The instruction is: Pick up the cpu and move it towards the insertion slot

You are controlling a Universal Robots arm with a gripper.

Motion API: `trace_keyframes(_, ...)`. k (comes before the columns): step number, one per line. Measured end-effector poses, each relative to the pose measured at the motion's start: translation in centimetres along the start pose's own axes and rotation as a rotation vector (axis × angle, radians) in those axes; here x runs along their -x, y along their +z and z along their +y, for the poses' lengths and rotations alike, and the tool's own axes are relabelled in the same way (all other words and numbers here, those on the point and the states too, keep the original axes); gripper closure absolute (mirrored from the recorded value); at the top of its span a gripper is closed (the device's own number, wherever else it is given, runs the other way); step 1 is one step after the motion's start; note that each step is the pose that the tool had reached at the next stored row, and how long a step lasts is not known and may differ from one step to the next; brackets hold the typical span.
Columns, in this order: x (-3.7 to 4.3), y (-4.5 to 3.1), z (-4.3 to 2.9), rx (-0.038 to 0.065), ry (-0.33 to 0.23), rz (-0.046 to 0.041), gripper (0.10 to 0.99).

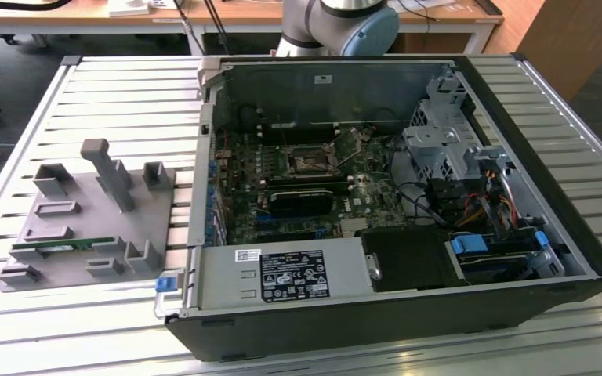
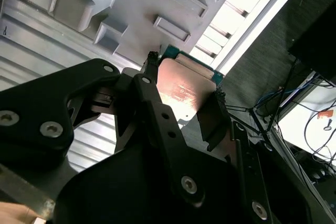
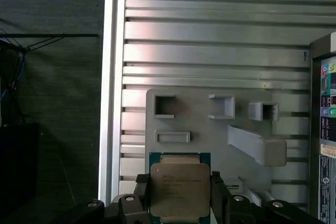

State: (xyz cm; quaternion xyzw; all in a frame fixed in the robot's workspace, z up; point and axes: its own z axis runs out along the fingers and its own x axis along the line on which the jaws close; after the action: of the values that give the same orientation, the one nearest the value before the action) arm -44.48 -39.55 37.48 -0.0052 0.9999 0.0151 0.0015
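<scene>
1. Pincer (image 3: 179, 182) (image 2: 186, 76): black, 2 fingers (image 3: 217, 192) (image 2: 210, 121), closed in on opp. edges of the cpu, pinching it.
2. cpu (image 3: 180, 190) (image 2: 184, 95): square chip, silver top w/ green rim. Sits flat betw. the fingertips, top face showing in both wrist views. Held up off the fixture plate, not touching it.
3. Fixture plate (image 3: 210, 140) (image 2: 136, 3) (image 1: 71, 227): grey, w/ raised pockets & a post. Lies on the bench straight beyond the pincer tips, well apart from them.
4. Memory stick (image 1: 56, 246): thin, green, lying in a pocket near the plate's edge (exterior view).
5. Bench (image 3: 210, 51) (image 2: 21, 61) (image 1: 123, 102): slatted alu., beyond the pincer, carrying plate & case.
6. PC case (image 1: 385, 313): black, side open, just beside the plate, so off to one side of the pincer.
7. Insertion slot (image 1: 309, 162): dark square socket in silvery bracket, on the mainboard (image 1: 280, 196) inside the case. Well apart from the pincer & cpu.
8. Arm (image 1: 338, 23): grey, blue joint cap, at the case's far edge in the exterior view.
</scene>
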Motion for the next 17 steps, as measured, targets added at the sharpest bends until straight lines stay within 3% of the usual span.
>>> trace_keyframes(17,0.01,-2.08,0.15,-0.001,0.000,0.0001,0.541)
